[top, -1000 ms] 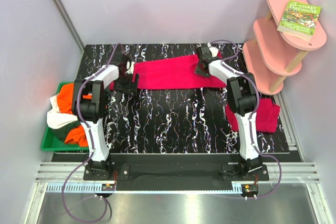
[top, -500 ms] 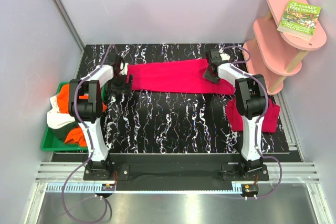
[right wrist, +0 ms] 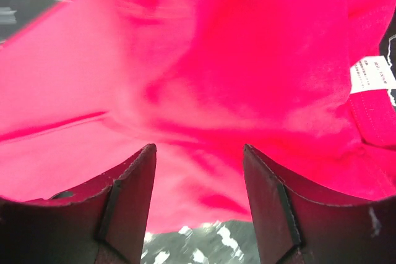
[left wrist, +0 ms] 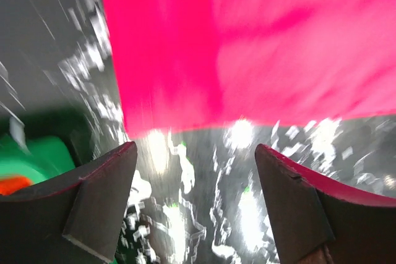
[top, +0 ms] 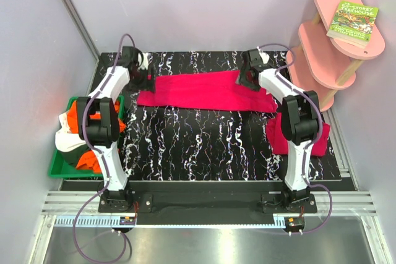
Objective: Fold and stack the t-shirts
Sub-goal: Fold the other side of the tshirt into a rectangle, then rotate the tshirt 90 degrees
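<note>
The left hand [top: 146,78] hovers at the left end of a crimson t-shirt [top: 207,91], its fingers [left wrist: 102,202] spread wide with nothing between them. In the left wrist view they stand over bare black marbled surface [top: 198,146], just off the cloth's edge. The right hand [top: 247,77] sits at the shirt's right end, released too: the right wrist view shows its fingers [right wrist: 133,193] apart above the crimson cloth, with no fold pinched between them. A white label [right wrist: 374,72] shows on the cloth near that end.

The shirt lies as a long, flattened band across the far part of the surface, running from one hand to the other. A second crimson t-shirt [top: 317,137] lies at the right edge of the surface, partly hidden behind the right arm. Off the left edge, a green tray [top: 59,170] holds an orange t-shirt [top: 79,115] and a white t-shirt [top: 68,140], bunched together.
</note>
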`<state>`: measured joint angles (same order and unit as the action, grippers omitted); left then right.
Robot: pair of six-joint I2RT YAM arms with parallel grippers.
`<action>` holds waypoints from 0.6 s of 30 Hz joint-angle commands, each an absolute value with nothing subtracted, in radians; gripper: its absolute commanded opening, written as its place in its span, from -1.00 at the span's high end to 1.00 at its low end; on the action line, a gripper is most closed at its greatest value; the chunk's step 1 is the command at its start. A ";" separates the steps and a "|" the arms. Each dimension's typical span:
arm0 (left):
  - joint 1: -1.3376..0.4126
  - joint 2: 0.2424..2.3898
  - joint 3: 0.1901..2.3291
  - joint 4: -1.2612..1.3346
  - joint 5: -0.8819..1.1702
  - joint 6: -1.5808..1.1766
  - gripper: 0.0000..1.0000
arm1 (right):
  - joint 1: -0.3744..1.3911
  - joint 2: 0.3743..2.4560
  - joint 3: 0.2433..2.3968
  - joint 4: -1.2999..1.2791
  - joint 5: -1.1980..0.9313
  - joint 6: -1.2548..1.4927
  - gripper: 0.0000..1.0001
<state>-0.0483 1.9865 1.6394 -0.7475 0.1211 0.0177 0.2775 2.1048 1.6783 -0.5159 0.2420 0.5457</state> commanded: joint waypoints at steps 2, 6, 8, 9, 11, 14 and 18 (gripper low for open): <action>-0.058 2.019 1.746 -0.709 0.175 -0.028 -0.65 | 0.337 1.976 1.668 -0.502 0.232 0.511 -0.29; -0.077 2.106 1.833 -0.709 0.143 -0.008 -0.63 | 0.362 1.953 1.569 -0.500 0.213 0.548 -0.22; -0.080 2.176 1.888 -0.718 0.130 0.015 -0.63 | 0.388 1.936 1.510 -0.495 0.221 0.549 -0.18; -0.080 2.201 1.952 -0.729 0.127 0.018 -0.63 | 0.396 1.931 1.494 -0.494 0.233 0.554 -0.18; -0.080 2.267 2.011 -0.770 0.124 0.026 -0.62 | 0.413 1.924 1.461 -0.489 0.238 0.555 -0.15; -0.084 2.299 2.040 -0.778 0.111 0.029 -0.61 | 0.416 1.934 1.448 -0.489 0.242 0.568 -0.15; -0.086 2.325 2.028 -0.790 0.086 0.025 -0.62 | 0.414 1.973 1.465 -0.488 0.253 0.583 -0.14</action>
